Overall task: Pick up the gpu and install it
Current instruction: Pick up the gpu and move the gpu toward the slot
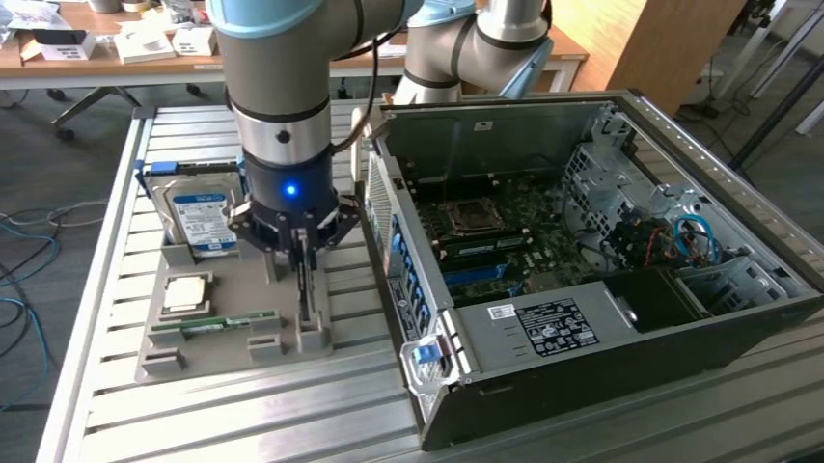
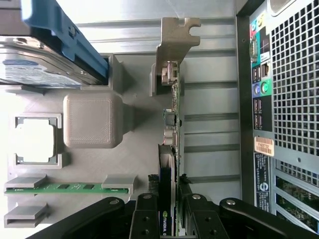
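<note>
The gpu (image 1: 305, 289) is a thin dark card standing on edge in the slots of a grey holder tray (image 1: 238, 342), at the exterior view's left of the open computer case (image 1: 580, 260). My gripper (image 1: 299, 256) hangs straight down over it. In the wrist view the gpu (image 2: 172, 114) runs edge-on away from my gripper (image 2: 168, 201), with its metal bracket (image 2: 174, 35) at the far end. The black fingers (image 2: 145, 211) press against both faces of the card near its fan end. The card's lower edge still looks seated in the holder.
The tray also carries a hard drive (image 1: 200, 217) with a blue-white label, a square processor (image 1: 187, 292) and a green memory stick (image 1: 212, 323). The case lies on its side with the motherboard (image 1: 503, 241) exposed. Its rear port panel (image 2: 261, 84) is close beside the card.
</note>
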You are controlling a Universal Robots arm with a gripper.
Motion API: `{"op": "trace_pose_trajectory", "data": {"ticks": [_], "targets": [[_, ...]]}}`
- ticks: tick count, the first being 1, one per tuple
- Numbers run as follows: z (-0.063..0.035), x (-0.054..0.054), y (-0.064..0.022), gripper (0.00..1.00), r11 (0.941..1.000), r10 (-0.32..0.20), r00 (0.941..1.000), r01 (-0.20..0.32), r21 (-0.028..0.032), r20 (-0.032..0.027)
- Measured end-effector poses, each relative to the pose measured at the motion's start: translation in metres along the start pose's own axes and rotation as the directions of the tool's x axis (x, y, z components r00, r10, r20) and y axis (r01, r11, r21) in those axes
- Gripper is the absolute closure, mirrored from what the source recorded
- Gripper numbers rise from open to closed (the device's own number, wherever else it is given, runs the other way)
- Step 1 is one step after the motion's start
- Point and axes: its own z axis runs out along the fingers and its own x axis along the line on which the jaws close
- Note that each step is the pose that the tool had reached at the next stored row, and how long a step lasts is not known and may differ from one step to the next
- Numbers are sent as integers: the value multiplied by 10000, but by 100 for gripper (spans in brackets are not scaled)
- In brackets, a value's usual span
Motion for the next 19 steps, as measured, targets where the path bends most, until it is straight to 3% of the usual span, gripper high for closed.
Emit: {"op": "trace_pose_trajectory", "data": {"ticks": [19], "targets": [[-464, -3, 20, 74, 10000, 0, 10000, 0, -1, 0]]}}
